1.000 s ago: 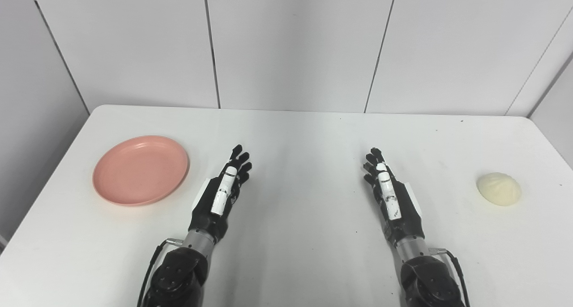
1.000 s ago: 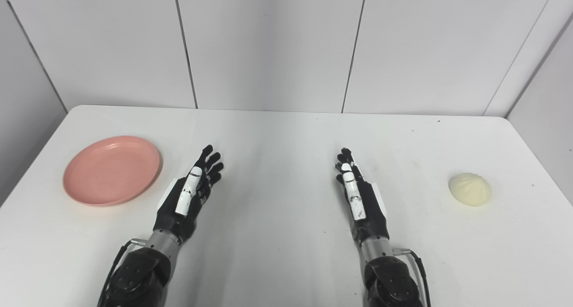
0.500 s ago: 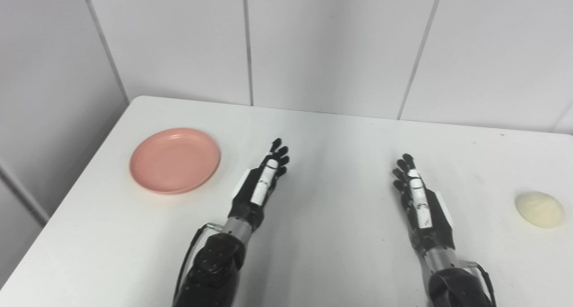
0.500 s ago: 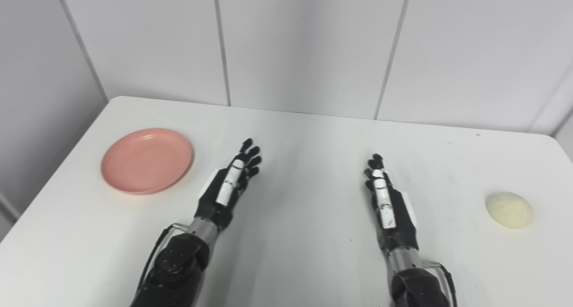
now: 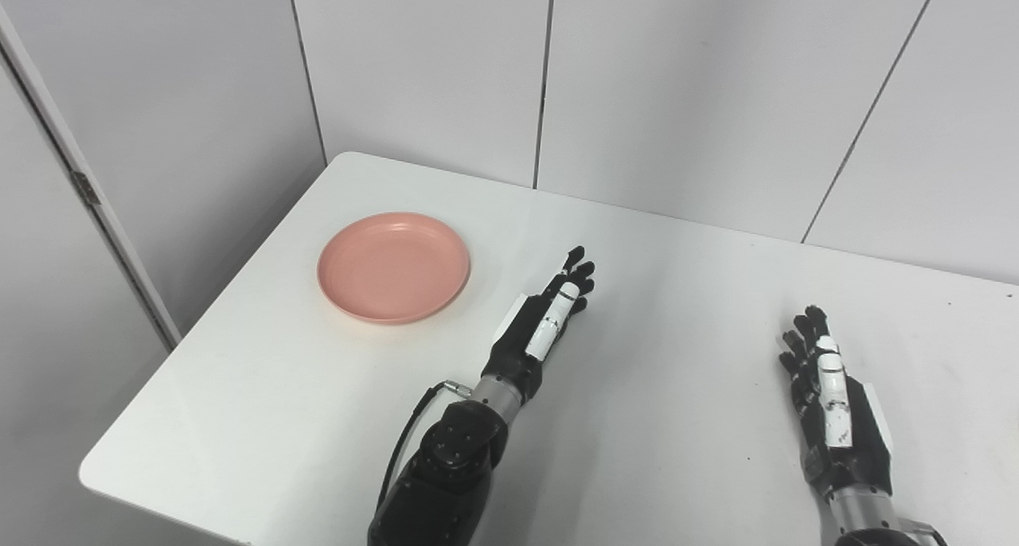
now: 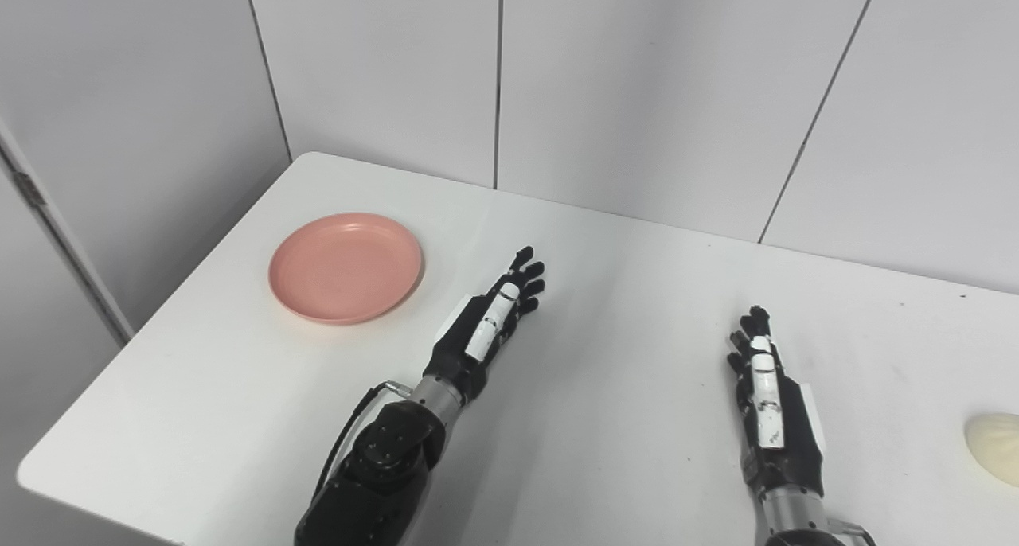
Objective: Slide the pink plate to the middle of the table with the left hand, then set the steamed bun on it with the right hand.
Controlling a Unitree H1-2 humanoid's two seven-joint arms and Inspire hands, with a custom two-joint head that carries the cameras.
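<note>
Camera view had swung leftward since the earlier frame; nothing on the bench shifted. Left robot hand and right robot hand lay wide, empty. Pink plate sat far left, steamed bun right.

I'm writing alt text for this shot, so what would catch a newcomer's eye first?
The pink plate stands out most, the only strong colour, lying empty near the far left corner of the white table. Next come the two black-and-white hands, the left hand just right of the plate and the right hand further right, both open and flat. A pale steamed bun peeks in at the right edge.
</note>
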